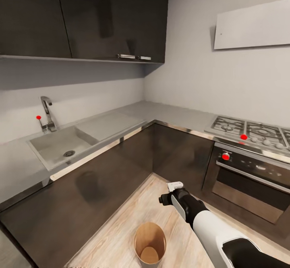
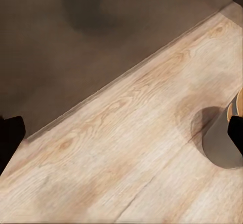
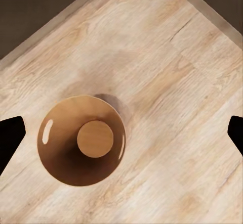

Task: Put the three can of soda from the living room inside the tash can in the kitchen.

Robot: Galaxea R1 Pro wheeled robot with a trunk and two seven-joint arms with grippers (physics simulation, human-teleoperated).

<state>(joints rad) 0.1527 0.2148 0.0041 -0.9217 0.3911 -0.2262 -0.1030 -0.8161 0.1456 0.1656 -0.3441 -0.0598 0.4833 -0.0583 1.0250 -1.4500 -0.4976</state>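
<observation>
A corner of the kitchen point(image 1: 121, 111) is seen from the head view. A grey worktop point(image 1: 169, 113) runs along two walls, with dark cupboards point(image 1: 84, 16) hung above it. One sink point(image 1: 60, 145) with one tap point(image 1: 47, 113) is set into the worktop on the left side. One gas hob point(image 1: 251, 133) sits on the right side, with one oven point(image 1: 249, 181) under it. Dark cabinet doors point(image 1: 177, 155) close off the corner below the worktop.

One tash can point(image 1: 150, 248) is stood on the pale wood floor point(image 1: 121, 227), out in the open and apart from the cabinets. It is round, grey outside and tan-brown inside.

The right arm point(image 1: 201, 215) is stretched out over the floor, just past the tash can. In the right wrist view, the tash can point(image 3: 82, 139) is seen from straight above, between the two dark finger tips of the right jaws, which are held wide apart. In the left wrist view, the left jaws are also held apart, and a small part of the tash can point(image 2: 232, 110) is seen by one finger tip.
</observation>
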